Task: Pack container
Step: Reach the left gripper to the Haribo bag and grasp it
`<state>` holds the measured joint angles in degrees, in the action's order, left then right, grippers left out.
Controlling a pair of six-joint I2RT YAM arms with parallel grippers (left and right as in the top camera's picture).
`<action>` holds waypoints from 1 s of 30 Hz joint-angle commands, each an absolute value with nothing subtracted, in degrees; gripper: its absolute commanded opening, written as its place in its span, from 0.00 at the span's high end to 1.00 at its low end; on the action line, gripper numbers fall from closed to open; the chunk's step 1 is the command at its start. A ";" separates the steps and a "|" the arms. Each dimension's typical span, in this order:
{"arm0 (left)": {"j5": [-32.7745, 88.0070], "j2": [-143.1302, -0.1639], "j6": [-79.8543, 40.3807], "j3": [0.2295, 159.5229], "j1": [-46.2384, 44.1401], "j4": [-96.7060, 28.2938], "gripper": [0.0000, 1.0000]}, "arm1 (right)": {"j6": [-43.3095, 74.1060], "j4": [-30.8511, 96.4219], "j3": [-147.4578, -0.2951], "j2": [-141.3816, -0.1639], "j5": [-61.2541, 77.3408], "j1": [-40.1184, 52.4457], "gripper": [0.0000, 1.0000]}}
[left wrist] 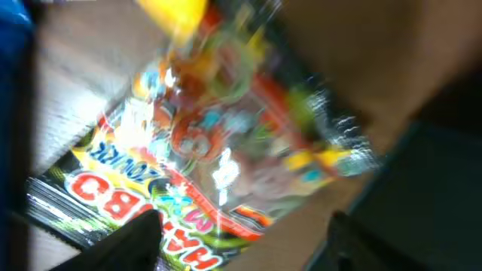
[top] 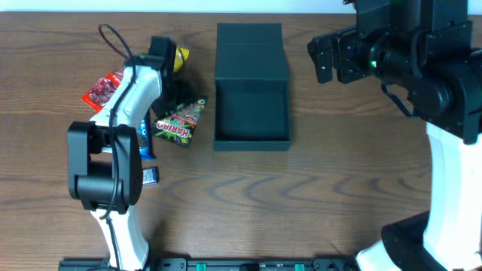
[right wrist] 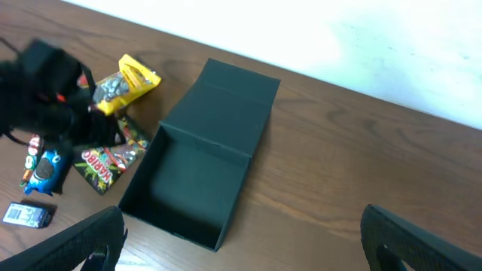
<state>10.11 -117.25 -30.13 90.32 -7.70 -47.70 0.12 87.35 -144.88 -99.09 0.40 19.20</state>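
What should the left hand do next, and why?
Probably lower and close the left hand on the Haribo packet: its fingers stand apart just over the packet, and the open container beside it still looks empty.

Bright, even light on the tabletop (top: 339, 188), shadows soft. The left wrist view is strongly blurred, with white glare on the Haribo packet (left wrist: 226, 150).

one container (top: 251, 113), five snack packets (top: 181, 122), two arms (top: 129, 94)
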 commanded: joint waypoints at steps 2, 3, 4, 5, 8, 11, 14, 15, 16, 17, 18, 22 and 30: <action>5.74 -117.34 -30.92 96.33 -8.67 -50.19 0.21 | -0.95 87.18 -144.64 -98.56 -0.01 19.05 0.01; 5.74 -117.45 -30.89 97.01 -8.64 -50.24 0.20 | -0.95 87.05 -144.64 -98.56 0.01 19.05 0.01; 5.72 -117.58 -30.89 97.38 -8.64 -50.06 0.20 | -0.95 86.91 -144.64 -98.56 0.01 19.05 0.01; 5.58 -117.78 -30.89 97.58 -8.64 -49.78 0.20 | -0.95 86.76 -144.64 -98.56 0.01 19.05 0.01; 5.54 -119.52 -30.89 97.69 -8.62 -49.47 0.19 | -0.95 86.50 -144.64 -98.56 -0.01 19.05 0.01; 5.65 -122.63 -30.89 98.08 -8.62 -50.39 0.19 | -0.95 86.35 -144.64 -98.56 -0.01 19.05 0.01; 7.81 -126.98 -30.20 100.97 -8.64 -52.86 0.20 | -0.95 86.32 -144.64 -98.56 -0.01 19.05 0.01; 7.97 -128.18 -30.22 102.13 -8.67 -53.82 0.20 | -0.95 86.35 -144.64 -98.56 -0.01 19.05 0.01; 8.14 -129.34 -30.15 103.31 -8.67 -54.65 0.19 | -0.95 86.35 -144.64 -98.56 -0.01 19.05 0.01; 8.71 -130.61 -29.76 104.55 -8.67 -55.42 0.19 | -0.95 86.37 -144.64 -98.56 -0.01 19.05 0.01; 8.84 -131.76 -29.74 105.69 -8.67 -56.31 0.19 | -0.95 86.43 -144.64 -98.56 -0.01 19.05 0.01; 8.84 -134.61 -28.84 107.85 -8.67 -59.09 0.19 | -0.95 86.59 -144.64 -98.56 -0.01 19.05 0.01; 7.66 -135.09 -27.42 107.85 -8.67 -61.73 0.57 | -0.95 86.56 -144.64 -98.56 -0.01 19.05 0.01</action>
<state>8.60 -133.29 -28.51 107.31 -8.71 -60.90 0.12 86.46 -144.88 -99.09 0.38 19.20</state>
